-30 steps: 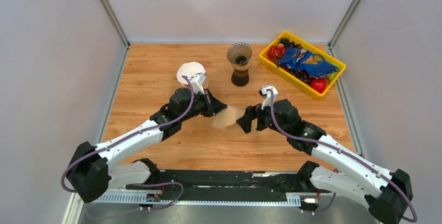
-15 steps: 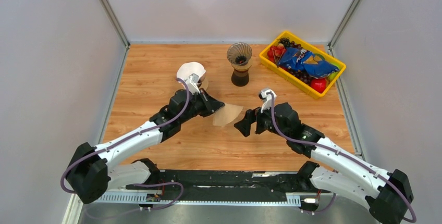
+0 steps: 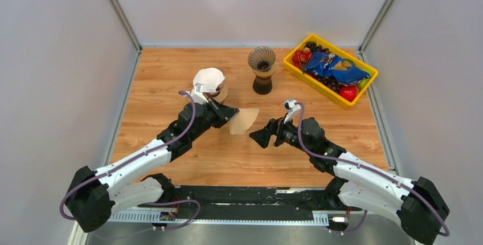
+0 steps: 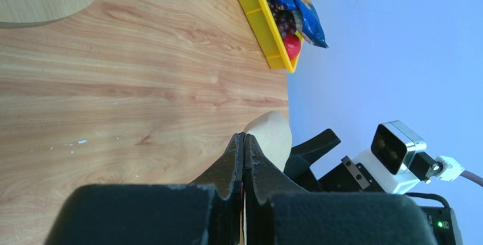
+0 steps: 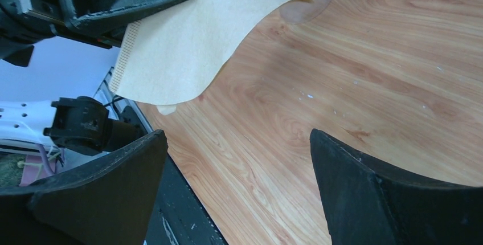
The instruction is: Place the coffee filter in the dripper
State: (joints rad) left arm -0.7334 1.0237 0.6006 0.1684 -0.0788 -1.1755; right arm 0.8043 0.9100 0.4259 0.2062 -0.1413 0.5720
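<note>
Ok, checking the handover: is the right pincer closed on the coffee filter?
No, the right pincer stands wide open, short of the coffee filter, which the left pincer holds pinched.

Matt tan paper on the coffee filter (image 5: 182,45), crimped along one seam. Smooth, faintly sheened wood grain across the table (image 5: 370,85). Glossy yellow plastic for the bin (image 4: 259,20), shiny crinkled film on the chip bag (image 3: 333,69), matt black plastic on the right gripper (image 5: 236,142).

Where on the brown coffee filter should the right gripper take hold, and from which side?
Probably best is the free rounded edge of the coffee filter, approached from the robot's right. The left gripper pinches the opposite edge, so the flat sheet sticks out in the air toward the open right gripper.
</note>
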